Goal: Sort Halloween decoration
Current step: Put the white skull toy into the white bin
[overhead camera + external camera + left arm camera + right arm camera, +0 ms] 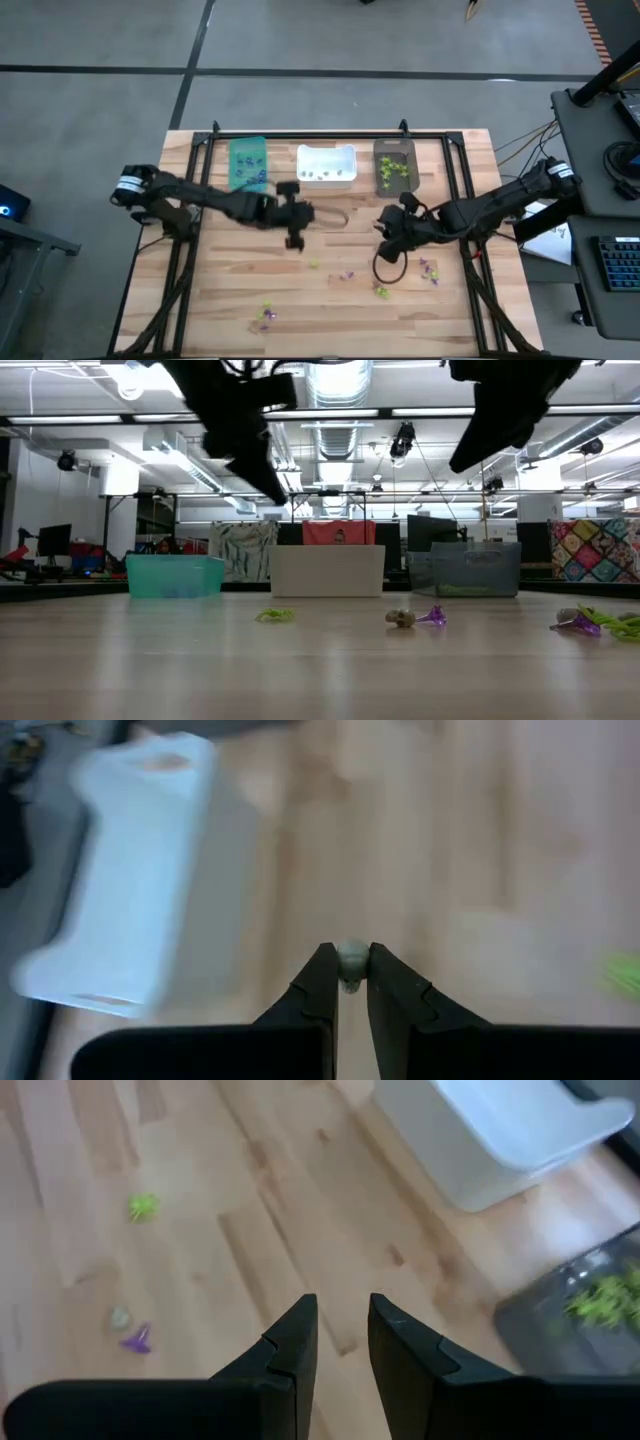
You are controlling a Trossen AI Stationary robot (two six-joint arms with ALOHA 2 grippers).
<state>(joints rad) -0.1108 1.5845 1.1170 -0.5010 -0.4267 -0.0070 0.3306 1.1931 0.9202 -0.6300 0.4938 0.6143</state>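
Pinching: left gripper (346, 965), jaws shut on 1 pale trinket (351, 960); light, stiff, slippery.
Waiting: right gripper (342, 1325), jaws narrow, empty, above desk (330, 300).

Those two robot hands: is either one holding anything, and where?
The left hand pinches a tiny pale trinket between its fingertips. The right hand holds nothing.

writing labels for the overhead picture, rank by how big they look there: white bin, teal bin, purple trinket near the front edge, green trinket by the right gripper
1. white bin and teal bin: look alike, not ranked.
2. green trinket and purple trinket: both tiny, too small to rank.
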